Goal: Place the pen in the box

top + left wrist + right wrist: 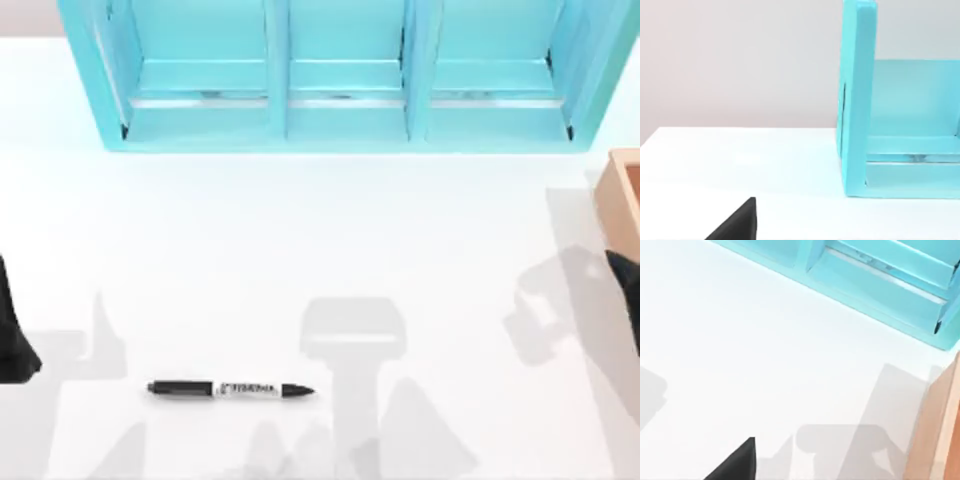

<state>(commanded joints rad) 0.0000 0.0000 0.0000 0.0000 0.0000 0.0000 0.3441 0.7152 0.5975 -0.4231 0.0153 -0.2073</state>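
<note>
Top view | pen lay flat, far from box | finger state of both grippers: cannot tell | risk: pen rolling off a thin grip

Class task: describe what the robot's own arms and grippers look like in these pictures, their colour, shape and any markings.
Little shows. The left arm is a plain matte black, rounded shape at the table's left edge. The right arm is a black pointed shape by the box. Each wrist view shows one black wedge-shaped finger, no markings, no cables.
</note>
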